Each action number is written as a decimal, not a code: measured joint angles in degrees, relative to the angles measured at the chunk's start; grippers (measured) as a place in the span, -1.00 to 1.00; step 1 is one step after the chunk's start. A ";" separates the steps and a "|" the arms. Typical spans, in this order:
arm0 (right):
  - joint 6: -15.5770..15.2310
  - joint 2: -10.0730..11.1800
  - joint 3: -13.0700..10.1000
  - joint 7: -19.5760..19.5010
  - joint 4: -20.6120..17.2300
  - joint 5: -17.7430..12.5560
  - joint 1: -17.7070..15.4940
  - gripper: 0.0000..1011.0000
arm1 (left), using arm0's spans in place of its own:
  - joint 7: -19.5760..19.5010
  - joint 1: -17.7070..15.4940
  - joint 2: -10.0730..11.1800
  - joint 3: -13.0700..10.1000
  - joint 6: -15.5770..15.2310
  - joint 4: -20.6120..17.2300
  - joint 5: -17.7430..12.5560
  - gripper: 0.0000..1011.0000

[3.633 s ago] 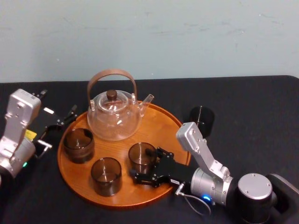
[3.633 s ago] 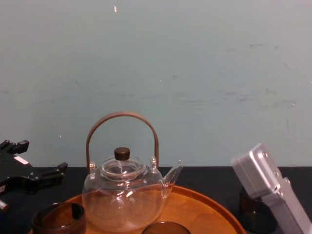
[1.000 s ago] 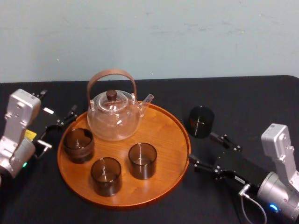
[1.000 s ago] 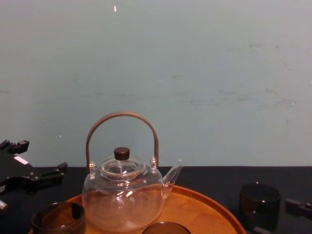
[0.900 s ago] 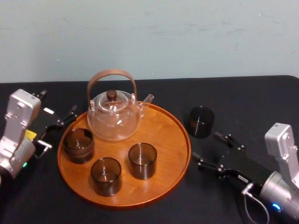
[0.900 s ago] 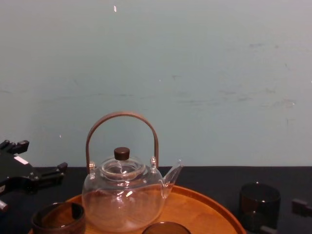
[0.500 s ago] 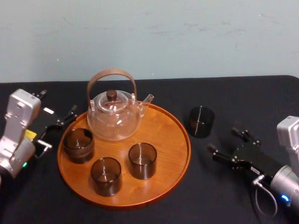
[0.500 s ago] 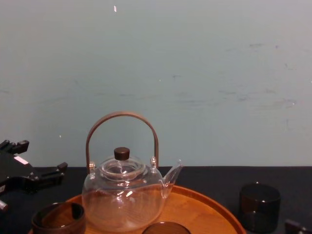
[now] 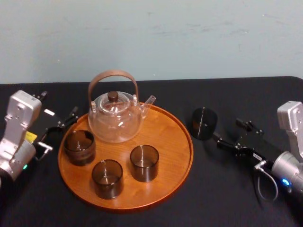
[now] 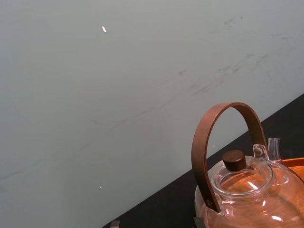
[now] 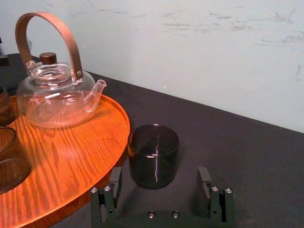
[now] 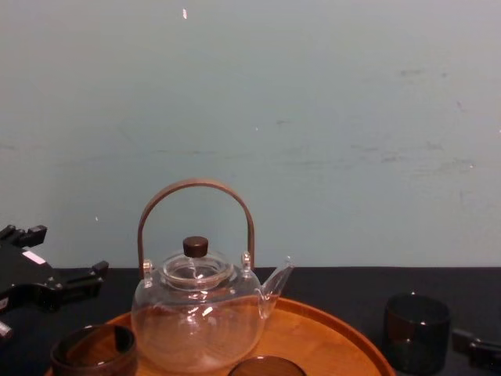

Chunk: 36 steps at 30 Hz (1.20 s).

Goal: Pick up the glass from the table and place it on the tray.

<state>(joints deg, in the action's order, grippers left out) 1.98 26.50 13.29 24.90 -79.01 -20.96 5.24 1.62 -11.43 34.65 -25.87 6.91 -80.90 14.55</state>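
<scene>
A dark smoked glass (image 9: 204, 123) stands upright on the black table just right of the tray (image 9: 171, 138), a round orange-brown wooden one. My right gripper (image 9: 229, 131) is open, low over the table to the glass's right, fingers pointing at it. In the right wrist view the glass (image 11: 153, 155) sits just ahead of the gap between the fingers (image 11: 114, 182), untouched. The chest view shows the glass (image 12: 416, 330) beside the tray's rim (image 12: 356, 338). My left gripper (image 9: 60, 105) is parked open at the tray's left.
On the tray stand a clear glass teapot (image 9: 116, 118) with a brown hoop handle and three dark glasses (image 9: 79, 146), (image 9: 107, 178), (image 9: 144, 162). Black tabletop lies in front of and to the right of the tray. A pale wall stands behind the table.
My right gripper has left the glass at the tray's front, drawn back to the right, then swung toward the back and lined up with the glass on the table. The left arm stayed still.
</scene>
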 joint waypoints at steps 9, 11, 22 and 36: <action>-0.20 -1.42 1.73 0.91 5.01 1.13 4.91 0.98 | 0.00 0.00 0.00 0.00 0.00 0.00 0.00 0.98; -0.15 -1.78 2.11 1.20 6.33 1.41 6.00 0.98 | 0.00 0.00 0.00 0.00 0.00 0.00 0.00 0.98; 0.20 -3.15 3.95 2.29 10.76 2.57 9.97 0.98 | 0.00 0.00 0.00 0.00 0.00 0.00 0.00 0.98; 1.09 -4.36 5.89 3.58 14.24 3.83 13.15 0.98 | 0.00 0.00 0.00 0.00 0.00 0.00 0.00 0.98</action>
<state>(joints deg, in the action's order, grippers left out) 3.07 22.14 19.18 28.48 -64.76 -17.13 18.38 1.62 -11.43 34.65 -25.86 6.91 -80.90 14.55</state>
